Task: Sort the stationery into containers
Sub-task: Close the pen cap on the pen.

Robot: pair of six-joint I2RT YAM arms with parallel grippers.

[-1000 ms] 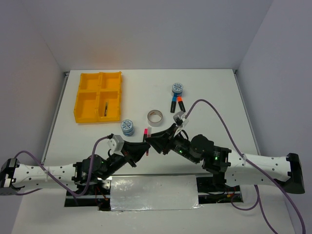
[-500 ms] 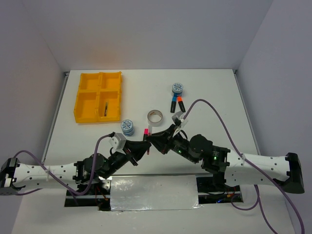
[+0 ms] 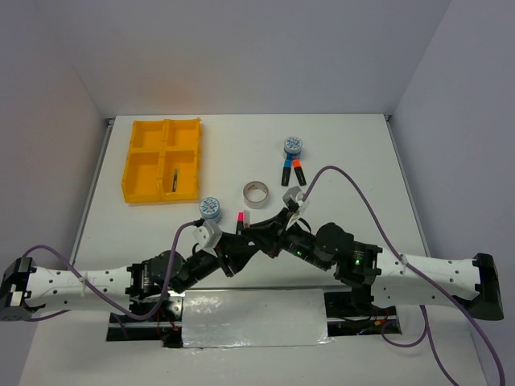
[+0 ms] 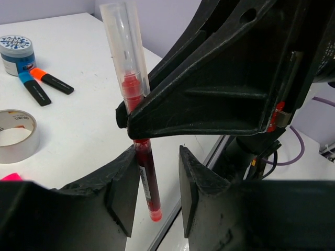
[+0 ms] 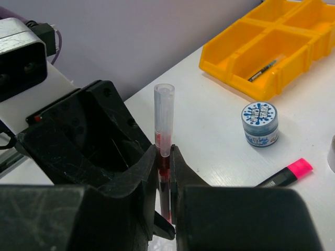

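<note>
The right gripper clamps the red pen upright, mid-width over the near half of the table. The left gripper is spread open, one finger on each side of the pen's lower end. Just beyond, the pink highlighter, a blue jar and the tape ring crowd together. The yellow tray sits at the far-left corner. Open surface lies toward the right edge.

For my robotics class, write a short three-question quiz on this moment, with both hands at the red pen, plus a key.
1. True or false: the right hand clamps the red pen upright.
2. In the top view, which compartment of the yellow tray holds a thin pen? A far left; B near right; C near left.
3. Fill in: the left hand is ____ around the red pen's lower end.
Key: 1 true; 2 B; 3 open.
</note>
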